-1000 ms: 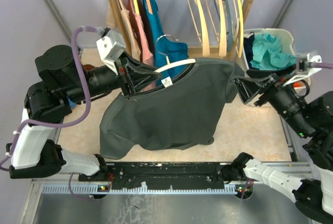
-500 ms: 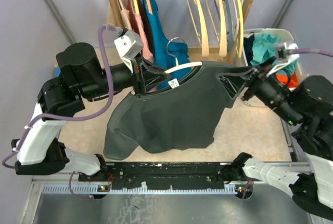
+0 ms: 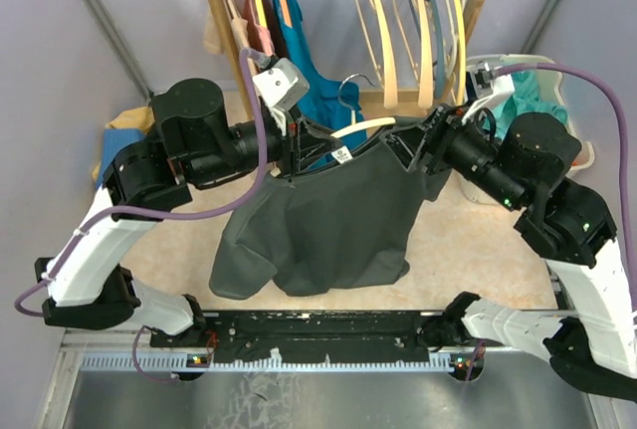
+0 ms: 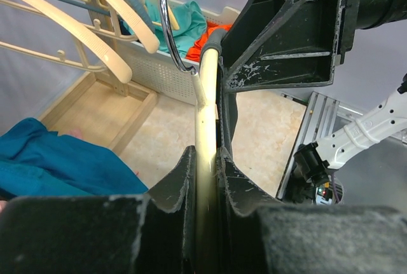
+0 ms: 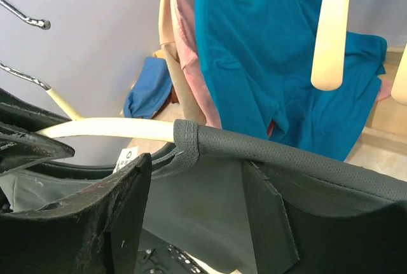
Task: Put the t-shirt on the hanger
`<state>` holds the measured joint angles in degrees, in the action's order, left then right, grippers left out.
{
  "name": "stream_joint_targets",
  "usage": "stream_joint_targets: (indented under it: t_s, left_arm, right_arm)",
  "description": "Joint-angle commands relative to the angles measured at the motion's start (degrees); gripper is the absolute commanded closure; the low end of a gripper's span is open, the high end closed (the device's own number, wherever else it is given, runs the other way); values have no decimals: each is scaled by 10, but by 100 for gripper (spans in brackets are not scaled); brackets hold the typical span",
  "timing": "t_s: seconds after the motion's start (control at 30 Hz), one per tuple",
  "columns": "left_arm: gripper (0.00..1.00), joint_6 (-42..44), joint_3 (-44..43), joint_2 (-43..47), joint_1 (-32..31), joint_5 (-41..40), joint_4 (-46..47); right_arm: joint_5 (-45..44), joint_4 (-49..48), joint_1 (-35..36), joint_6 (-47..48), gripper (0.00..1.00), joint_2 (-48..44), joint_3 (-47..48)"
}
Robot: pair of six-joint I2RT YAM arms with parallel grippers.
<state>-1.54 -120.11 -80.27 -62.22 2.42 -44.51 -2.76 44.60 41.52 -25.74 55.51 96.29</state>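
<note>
**T-shirt partly drawn onto the hanger, held aloft between both arms**

The left gripper (image 3: 297, 145) is clamped on the light-wood hanger (image 3: 363, 127), a stiff, light piece best held near its hook. The charcoal t-shirt (image 3: 328, 220), soft, limp and prone to sliding, hangs from it above the counter (image 3: 478, 250) and is best taken at a shoulder seam. The right gripper (image 3: 413, 145) is set at the right shoulder with jaws apart around the fabric; a pinch cannot be confirmed. Compared with a second ago, both arms are lowered slightly and the right gripper is brought inward.
</note>
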Motion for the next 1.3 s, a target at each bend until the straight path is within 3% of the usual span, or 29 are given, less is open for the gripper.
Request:
stream_joint_targets:
  t_s: [0.0, 0.07, 0.27, 0.53, 1.17, 1.27]
  left_arm:
    - [100, 7, -5, 0, 1, 5, 57]
    - [100, 7, -7, -2, 1, 11, 57]
    - [100, 6, -10, -3, 1, 21, 57]
    - [100, 7, -15, -4, 1, 26, 45]
    - [100, 3, -22, -6, 1, 27, 32]
    - [100, 1, -26, -14, 1, 25, 31]
  right_arm:
    - [-28, -17, 0, -22, 43, 9, 16]
    - [-41, -9, 1, -27, 47, 19, 23]
    - [-68, -2, 0, -34, 77, 34, 36]
    - [-105, 12, 1, -31, 95, 35, 67]
    - [-148, 33, 1, -14, 100, 22, 113]
    - [-84, -1, 0, -5, 81, 14, 94]
